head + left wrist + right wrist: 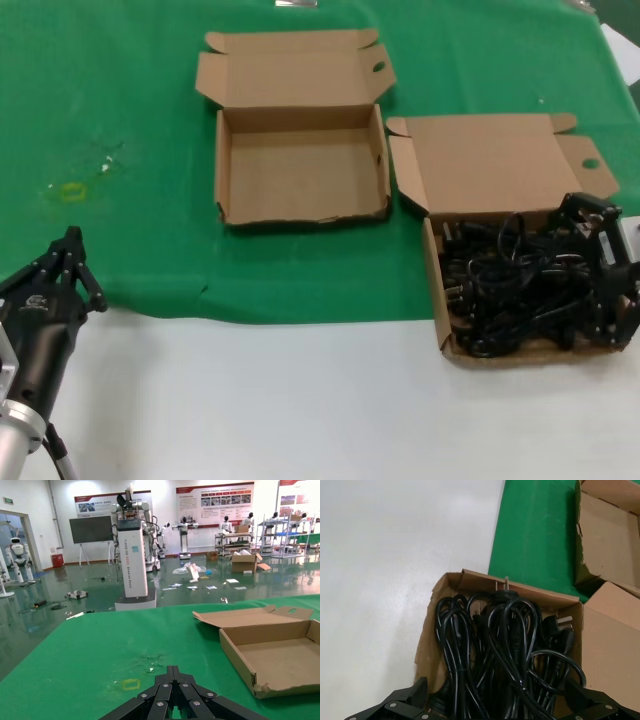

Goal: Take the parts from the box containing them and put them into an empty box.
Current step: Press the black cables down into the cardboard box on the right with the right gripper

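The black power cords (500, 280) lie tangled in the box containing them (437, 290) at the right, lid open. My right gripper (592, 300) is open, low over that box's right side. In the right wrist view its fingers (415, 694) stand wide apart on either side of the cords (495, 630), above the box (427, 635). The empty box (300, 170) sits at centre back with its lid open and a ragged front edge. It also shows in the left wrist view (280, 660). My left gripper (70, 262) is shut and empty at the near left (172, 672).
A green cloth (130, 100) covers the far part of the table, and the near part is bare white tabletop (280, 400). A small yellow mark (72, 190) is on the cloth ahead of my left gripper. The two boxes stand close together.
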Controlling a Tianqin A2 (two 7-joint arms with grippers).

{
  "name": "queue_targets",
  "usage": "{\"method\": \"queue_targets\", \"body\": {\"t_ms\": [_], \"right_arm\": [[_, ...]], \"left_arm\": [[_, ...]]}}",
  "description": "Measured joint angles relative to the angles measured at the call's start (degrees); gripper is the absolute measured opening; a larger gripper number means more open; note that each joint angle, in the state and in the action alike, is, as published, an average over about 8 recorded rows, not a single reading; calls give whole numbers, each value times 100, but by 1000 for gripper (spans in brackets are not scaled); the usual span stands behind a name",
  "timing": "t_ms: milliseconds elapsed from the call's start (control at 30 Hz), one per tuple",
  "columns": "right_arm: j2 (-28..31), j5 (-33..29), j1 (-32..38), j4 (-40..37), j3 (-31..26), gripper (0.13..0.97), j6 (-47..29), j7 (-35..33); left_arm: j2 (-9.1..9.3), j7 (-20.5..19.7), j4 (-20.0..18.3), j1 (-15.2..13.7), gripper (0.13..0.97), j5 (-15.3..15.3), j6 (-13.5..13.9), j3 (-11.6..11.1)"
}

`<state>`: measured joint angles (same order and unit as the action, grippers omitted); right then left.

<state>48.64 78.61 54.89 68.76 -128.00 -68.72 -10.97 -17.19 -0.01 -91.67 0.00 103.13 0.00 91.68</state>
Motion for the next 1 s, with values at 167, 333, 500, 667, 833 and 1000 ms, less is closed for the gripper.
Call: {"method": "queue_targets", "body": {"t_ms": [167, 333, 500, 667, 833, 1000], "right_arm": [[-140, -147, 40, -185, 98, 959, -54, -119], [-247, -203, -2, -333, 213, 931, -36, -210], [-342, -217, -53, -484, 327, 887, 14, -297], [-437, -237, -45, -669, 408, 815, 49, -397], [-525, -267, -11, -850, 455, 743, 70, -501], [-594, -295, -1, -968, 482, 691, 88, -580]], "left_arm": [[0, 0, 0, 0, 144, 0, 0, 0], [0, 0, 0, 0, 144, 0, 0, 0], [0, 0, 0, 0, 144, 0, 0, 0], [0, 0, 0, 0, 144, -1, 0, 0], [0, -3, 0, 0, 144, -1, 0, 0], [0, -4, 0, 0, 144, -1, 0, 0]]}}
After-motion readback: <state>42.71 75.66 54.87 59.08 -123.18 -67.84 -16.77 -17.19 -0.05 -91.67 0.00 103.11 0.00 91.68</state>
